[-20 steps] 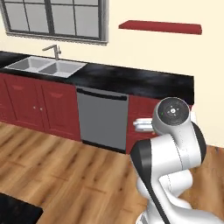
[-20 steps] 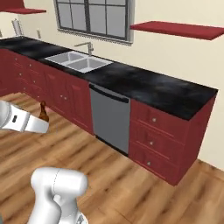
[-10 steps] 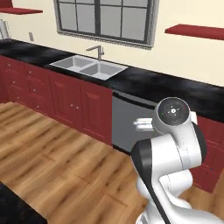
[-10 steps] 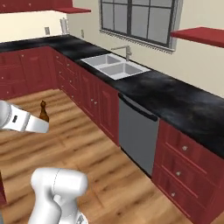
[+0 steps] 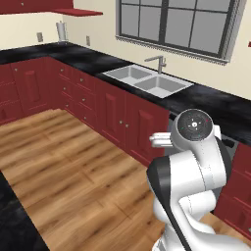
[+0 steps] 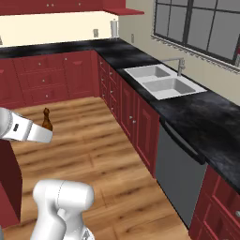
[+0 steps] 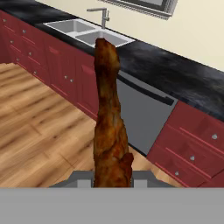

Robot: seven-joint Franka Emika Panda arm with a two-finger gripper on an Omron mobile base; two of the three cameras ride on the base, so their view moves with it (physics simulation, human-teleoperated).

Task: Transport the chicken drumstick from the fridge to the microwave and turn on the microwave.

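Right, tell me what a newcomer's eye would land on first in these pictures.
First, the chicken drumstick: reddish-brown, standing tall in the middle of the hand view, clamped at its base by the tool. Next, the double steel sink with its faucet under the window, set in the black counter over red cabinets. The grey dishwasher front sits just beside the sink.

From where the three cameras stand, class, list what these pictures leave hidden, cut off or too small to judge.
- Gripper fingertips, hand view: covered by the chicken drumstick and the bottom edge.
- Drumstick, right base view: only a small dark tip shows above the white arm; shape unreadable.
- Dishwasher, left base view: mostly behind the arm.
- Upright object on the far counter, right base view: too small to identify.
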